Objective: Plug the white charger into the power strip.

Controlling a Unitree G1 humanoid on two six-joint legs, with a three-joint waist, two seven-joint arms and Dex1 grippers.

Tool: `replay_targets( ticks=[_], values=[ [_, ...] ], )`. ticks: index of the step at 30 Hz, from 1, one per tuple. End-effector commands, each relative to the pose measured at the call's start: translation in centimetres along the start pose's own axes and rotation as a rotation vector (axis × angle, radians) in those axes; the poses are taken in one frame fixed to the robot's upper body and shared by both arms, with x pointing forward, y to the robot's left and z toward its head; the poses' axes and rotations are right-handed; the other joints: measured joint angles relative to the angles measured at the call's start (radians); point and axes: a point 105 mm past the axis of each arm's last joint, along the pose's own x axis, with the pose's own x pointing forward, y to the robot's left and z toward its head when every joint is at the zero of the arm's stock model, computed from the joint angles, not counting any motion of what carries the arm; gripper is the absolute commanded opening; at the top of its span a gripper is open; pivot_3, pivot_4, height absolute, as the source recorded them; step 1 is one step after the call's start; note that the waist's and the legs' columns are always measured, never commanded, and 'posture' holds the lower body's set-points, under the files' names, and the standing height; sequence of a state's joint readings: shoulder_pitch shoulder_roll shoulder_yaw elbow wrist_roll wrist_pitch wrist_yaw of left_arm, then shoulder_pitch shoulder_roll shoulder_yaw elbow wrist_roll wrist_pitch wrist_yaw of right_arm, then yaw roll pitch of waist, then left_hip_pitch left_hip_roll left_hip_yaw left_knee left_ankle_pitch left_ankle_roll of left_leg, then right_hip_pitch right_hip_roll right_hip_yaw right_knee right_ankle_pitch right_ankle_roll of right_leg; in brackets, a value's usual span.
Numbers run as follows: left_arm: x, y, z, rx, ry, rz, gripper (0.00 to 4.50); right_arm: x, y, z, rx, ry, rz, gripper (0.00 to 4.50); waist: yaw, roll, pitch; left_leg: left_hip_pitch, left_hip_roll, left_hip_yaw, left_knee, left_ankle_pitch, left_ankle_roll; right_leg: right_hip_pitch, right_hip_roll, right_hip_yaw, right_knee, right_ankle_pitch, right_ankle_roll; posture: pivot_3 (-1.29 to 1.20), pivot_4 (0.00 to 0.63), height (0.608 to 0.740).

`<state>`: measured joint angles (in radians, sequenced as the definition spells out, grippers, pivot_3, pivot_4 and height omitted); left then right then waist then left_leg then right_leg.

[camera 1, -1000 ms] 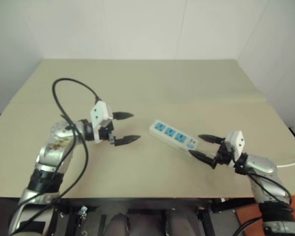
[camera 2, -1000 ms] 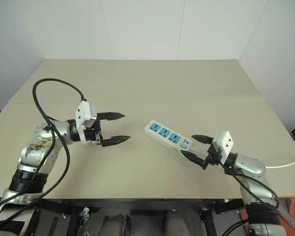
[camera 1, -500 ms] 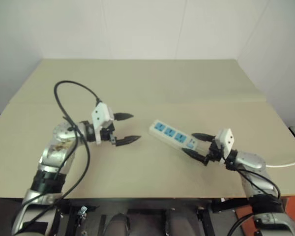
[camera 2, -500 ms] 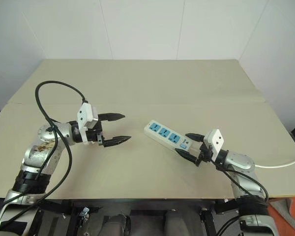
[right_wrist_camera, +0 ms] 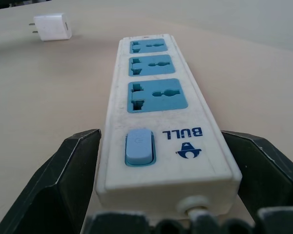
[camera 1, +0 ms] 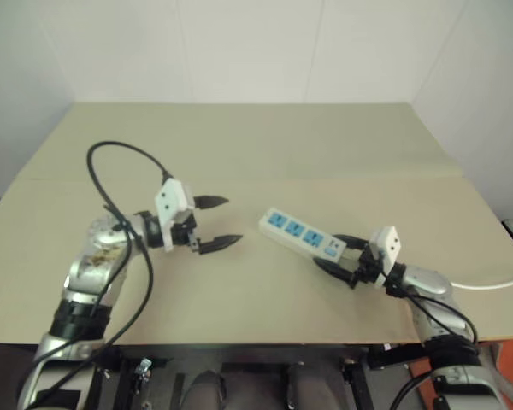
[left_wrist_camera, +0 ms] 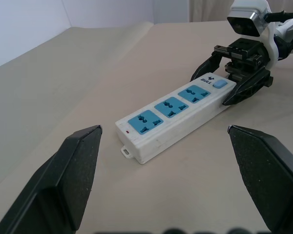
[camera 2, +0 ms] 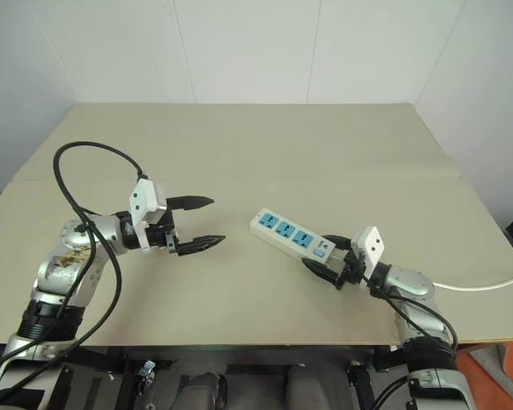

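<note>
At strip's switch end: right pincer (camera 2: 326, 261) now straddles power strip (camera 2: 289, 234) (unclamped) | left pincer (camera 2: 207, 222) open

We see silver metal arms with black joint bands, a looping black cable (camera 2: 77, 184) on the left arm, and white boxy housings behind each gripper's tapered black fingers.

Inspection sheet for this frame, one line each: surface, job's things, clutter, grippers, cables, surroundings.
Surface: beige table, seam across it.
Job's things: power strip flat, three blue sockets vacant; white charger lying on the table, unplugged, apart from the strip.
Clutter: nothing seen.
Grippers: left gripper open, holding nothing; right gripper open, fingers on both sides of the strip's switch end.
Cables: black cable looping over the left arm; white cord running off the table's right edge.
Surroundings: white walls.
</note>
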<state>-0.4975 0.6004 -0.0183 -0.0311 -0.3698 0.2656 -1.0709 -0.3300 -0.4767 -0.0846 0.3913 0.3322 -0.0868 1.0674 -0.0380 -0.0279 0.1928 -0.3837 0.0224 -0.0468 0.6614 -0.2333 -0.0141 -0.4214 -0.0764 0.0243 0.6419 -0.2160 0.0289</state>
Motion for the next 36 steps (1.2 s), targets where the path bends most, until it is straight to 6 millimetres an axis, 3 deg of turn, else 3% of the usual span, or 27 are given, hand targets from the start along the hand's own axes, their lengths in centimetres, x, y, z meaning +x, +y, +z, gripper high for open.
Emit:
replay_targets(
  ticks=[1,6,12,22,25,29,36],
  values=[
    [-0.3,0.2,1.4,0.034,-0.038,0.011,4.50,0.1,-0.3,0.9,-0.021,-0.042,-0.010,4.45,0.000,0.000,0.000,0.000,0.000,0.000,0.000,0.000,0.000,0.000,0.000,0.000,0.000,0.000,0.000,0.00,0.150,0.740],
    [-0.2,0.3,1.2,0.036,-0.028,0.012,4.50,0.2,-0.3,0.9,-0.016,-0.048,-0.004,3.45,-0.002,0.000,0.000,0.000,0.000,0.000,0.000,0.000,0.000,0.000,0.000,0.000,0.000,0.000,0.000,0.00,0.150,0.740],
    [-0.3,1.0,1.8,0.006,-0.045,0.067,4.50,0.1,0.2,0.9,-0.045,-0.038,0.033,3.45,-0.002,0.000,0.000,0.000,0.000,0.000,0.000,0.000,0.000,0.000,0.000,0.000,0.000,0.000,0.000,0.00,0.150,0.740],
    [0.2,5.4,1.4,0.063,0.175,0.370,4.50,1.8,2.6,2.3,-0.188,0.051,0.376,3.45,-0.007,0.000,0.000,0.001,0.000,0.000,0.000,0.000,0.000,0.000,0.001,0.000,0.000,0.000,0.000,0.00,0.150,0.740],
    [0.6,6.6,1.6,-0.039,0.271,0.400,4.50,3.0,3.1,2.6,-0.183,0.117,0.454,3.45,-0.006,0.000,0.000,0.000,0.000,-0.001,0.000,0.000,0.000,0.000,0.001,0.000,0.000,0.000,0.000,0.00,0.150,0.740],
    [0.2,8.1,0.9,-0.291,0.529,0.419,4.50,5.0,4.0,2.4,-0.141,0.221,0.501,3.45,-0.009,0.000,0.000,-0.001,-0.001,-0.002,0.001,0.000,0.000,0.000,0.000,-0.001,0.001,0.000,0.001,0.00,0.150,0.740],
    [-1.6,8.8,1.6,-0.476,0.731,0.406,4.50,5.7,5.1,1.2,-0.124,0.260,0.512,3.45,-0.023,0.000,0.000,-0.001,-0.002,-0.003,0.000,0.000,0.000,-0.002,0.000,0.000,0.003,-0.003,0.004,0.00,0.150,0.740]
  ],
)
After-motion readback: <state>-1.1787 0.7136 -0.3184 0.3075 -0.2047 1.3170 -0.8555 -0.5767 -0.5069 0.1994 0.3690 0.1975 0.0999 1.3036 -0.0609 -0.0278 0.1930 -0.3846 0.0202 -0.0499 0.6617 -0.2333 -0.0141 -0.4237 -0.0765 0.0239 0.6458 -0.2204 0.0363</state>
